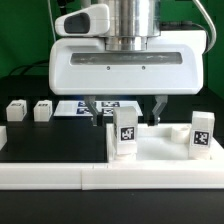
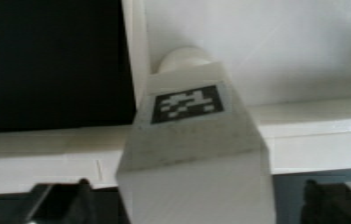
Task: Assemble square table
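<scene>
A black table carries everything in the exterior view. The room behind it is green. A long low white rail runs along the near edge.

The marker board lies at the far side, mostly in view below the broad white housing of the tool, and the arm above that is cut off by the frame. The square panel lies flat on the exterior view's right and runs out of the picture there. One round white corner socket can be made out.

A white block leg stands upright at the panel's left end, its black-and-white tag facing the camera. Whether it sits in a socket I cannot tell. A second leg stands upright near the right edge. Two more legs sit on the far left of the table, well apart from the panel. The tool's fingers are spread, one on each side of the standing leg.

In the wrist view, black table shows beside blurred white surfaces, and panel cannot be told from rail there. The leg fills the middle, with its tag towards the camera. The tool stands spread, and its dark fingers flank the leg with a gap on both sides.
</scene>
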`<state>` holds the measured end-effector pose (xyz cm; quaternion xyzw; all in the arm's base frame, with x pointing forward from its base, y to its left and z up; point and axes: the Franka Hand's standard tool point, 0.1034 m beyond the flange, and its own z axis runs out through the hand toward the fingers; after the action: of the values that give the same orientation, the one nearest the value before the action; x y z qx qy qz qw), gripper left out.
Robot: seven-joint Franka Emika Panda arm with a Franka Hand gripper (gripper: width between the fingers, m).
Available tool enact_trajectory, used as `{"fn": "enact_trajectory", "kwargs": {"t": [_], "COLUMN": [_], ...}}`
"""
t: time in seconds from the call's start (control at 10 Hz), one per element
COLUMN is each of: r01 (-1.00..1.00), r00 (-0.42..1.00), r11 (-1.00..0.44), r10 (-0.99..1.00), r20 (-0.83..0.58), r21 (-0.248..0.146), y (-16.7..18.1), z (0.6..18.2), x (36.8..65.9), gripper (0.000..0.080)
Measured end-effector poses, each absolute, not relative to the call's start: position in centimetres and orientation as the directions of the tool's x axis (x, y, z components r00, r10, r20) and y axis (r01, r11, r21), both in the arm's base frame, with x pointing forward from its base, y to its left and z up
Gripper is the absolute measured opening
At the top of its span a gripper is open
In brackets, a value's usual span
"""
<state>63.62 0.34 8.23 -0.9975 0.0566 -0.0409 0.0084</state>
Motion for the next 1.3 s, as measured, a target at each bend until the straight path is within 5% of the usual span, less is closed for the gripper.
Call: {"fn": "enact_trajectory", "kwargs": {"t": [0.1,0.3,0.7,0.9,1.3], "r01": [-0.126,-0.255,-0.677,-0.866,-0.997], "r00": [0.989,0.963,0.732,0.494,0.036], "r11": [-0.992,-0.966,-0.735,-0.493,-0.034], "r10": [-0.127,-0.257,-0.678,-0.87,-0.999], "r20": [0.08,0.076,0.059,0.008,-0.038], "r21": [-0.023,-0.035,-0.047,-0.083,-0.069], "y": [0.3,0.3,-0.4,-1.0,-1.0], "z": [8.2,8.2,8.0,7.9,7.8], "x": [63.6,63.6,63.4,63.0,62.5], "gripper": [0.0356,0.0289,0.0289,0.0291,0.0292]}}
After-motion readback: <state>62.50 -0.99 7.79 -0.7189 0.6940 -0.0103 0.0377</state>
